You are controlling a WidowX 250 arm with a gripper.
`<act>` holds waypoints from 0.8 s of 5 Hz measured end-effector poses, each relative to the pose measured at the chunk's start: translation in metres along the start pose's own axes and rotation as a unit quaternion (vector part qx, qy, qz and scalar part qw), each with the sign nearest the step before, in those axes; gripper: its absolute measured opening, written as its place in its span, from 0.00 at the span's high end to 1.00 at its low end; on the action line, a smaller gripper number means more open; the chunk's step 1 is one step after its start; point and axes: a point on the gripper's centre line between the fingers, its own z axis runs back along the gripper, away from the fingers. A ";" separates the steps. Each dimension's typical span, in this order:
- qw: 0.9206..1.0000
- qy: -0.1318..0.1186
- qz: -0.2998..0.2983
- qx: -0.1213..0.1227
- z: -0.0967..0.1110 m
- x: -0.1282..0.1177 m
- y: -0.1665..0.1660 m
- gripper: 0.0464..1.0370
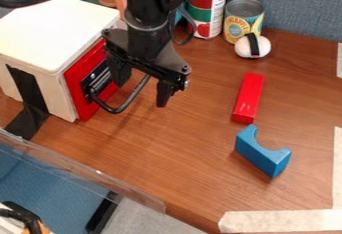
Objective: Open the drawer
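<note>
At upper left, the black gripper [141, 85] hangs with its fingers spread wide, gripping nothing, by the round-bent handle [133, 96]. The flat red drawer [77, 90] fronts a smooth white box [50, 30] at left.

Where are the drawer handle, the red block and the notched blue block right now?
Drawer handle [116, 111]: camera view, on the lower bend of its bar.
Red block [248, 97]: camera view, middle of its top face.
Notched blue block [258, 156]: camera view, on its long flat side.

Table [167, 148] with blocks [249, 97], cans [206, 9], box [50, 30] (taped down)
</note>
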 end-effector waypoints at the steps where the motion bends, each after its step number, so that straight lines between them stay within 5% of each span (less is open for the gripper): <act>1: 0.999 -0.024 -0.008 0.020 -0.003 0.008 0.006 0.04; 4: 1.000 0.007 0.005 0.027 -0.044 0.018 0.021 0.04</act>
